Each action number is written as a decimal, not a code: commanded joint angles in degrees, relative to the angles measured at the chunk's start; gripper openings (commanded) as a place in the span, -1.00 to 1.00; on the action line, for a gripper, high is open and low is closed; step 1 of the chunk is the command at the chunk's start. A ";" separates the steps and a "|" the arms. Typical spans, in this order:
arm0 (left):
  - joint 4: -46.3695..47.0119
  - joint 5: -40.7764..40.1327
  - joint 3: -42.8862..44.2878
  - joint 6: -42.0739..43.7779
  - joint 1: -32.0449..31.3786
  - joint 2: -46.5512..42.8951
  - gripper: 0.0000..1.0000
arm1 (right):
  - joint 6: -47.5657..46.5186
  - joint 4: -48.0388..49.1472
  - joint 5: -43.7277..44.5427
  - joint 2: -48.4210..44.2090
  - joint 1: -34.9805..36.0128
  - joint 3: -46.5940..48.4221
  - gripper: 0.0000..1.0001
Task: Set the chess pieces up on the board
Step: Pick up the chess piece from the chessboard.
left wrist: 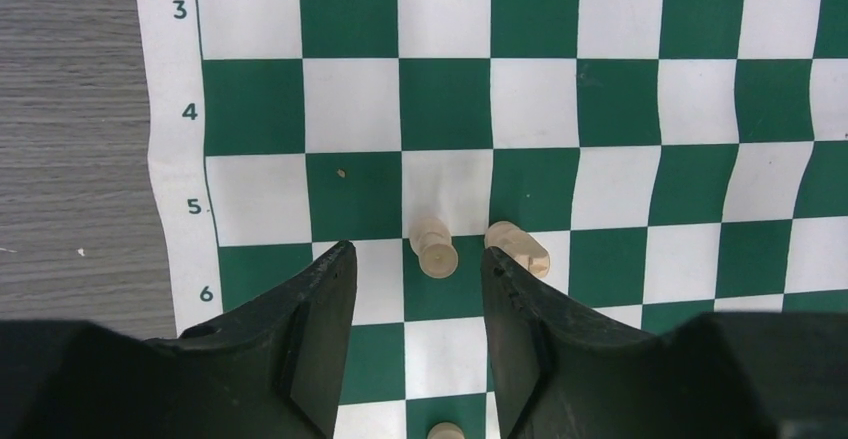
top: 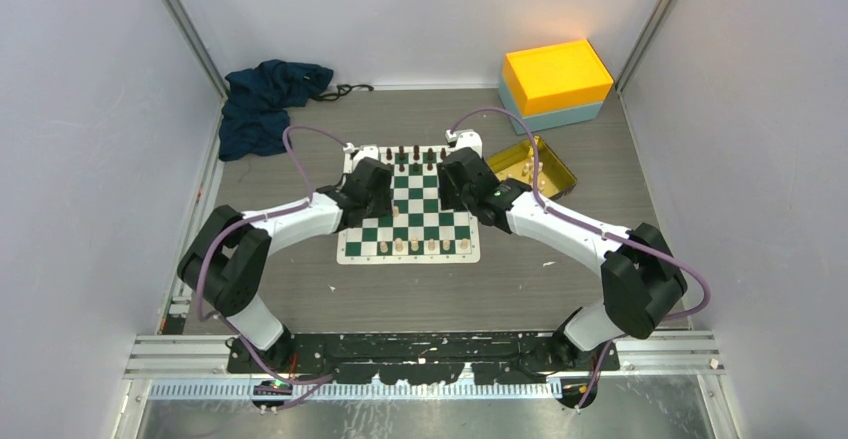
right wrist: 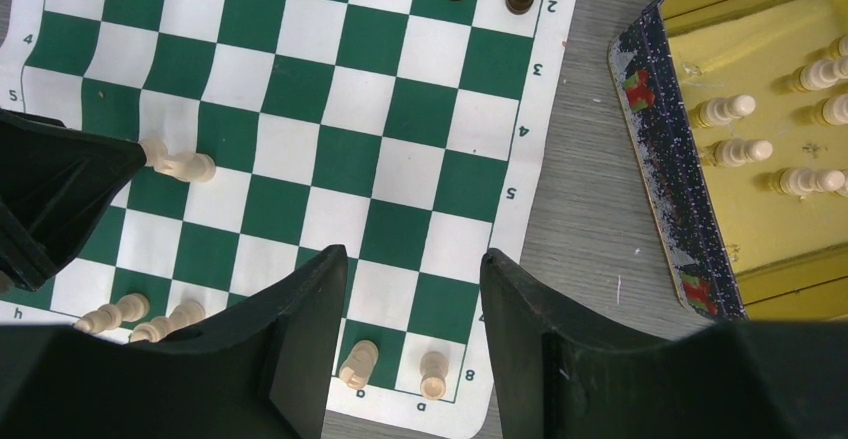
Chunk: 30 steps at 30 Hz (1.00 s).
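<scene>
Left claw stands half open around a cream pawn on the board, not yet gripping it; next it must squeeze. Right claw is open and empty.

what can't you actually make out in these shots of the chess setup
Top external: the chess pieces are too small to tell their types; the arms cover parts of the board.
Left wrist: one cream piece is cut off by the bottom edge; a neighbouring piece is partly behind a finger of the left gripper.
Right wrist: the gold tray runs off the right edge, so its full contents are unseen.
</scene>
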 commanded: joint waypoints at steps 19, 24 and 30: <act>3.96 1.54 2.17 -1.07 1.21 2.50 -0.28 | -0.50 3.09 -0.63 -0.05 -0.81 -0.09 0.14; 4.14 1.80 2.31 -1.14 1.17 2.83 -0.34 | -0.51 3.13 -0.70 -0.10 -0.88 -0.09 0.14; 4.14 2.05 2.32 -1.33 1.21 3.03 -0.47 | -0.41 3.39 -0.78 -0.11 -0.99 -0.27 0.14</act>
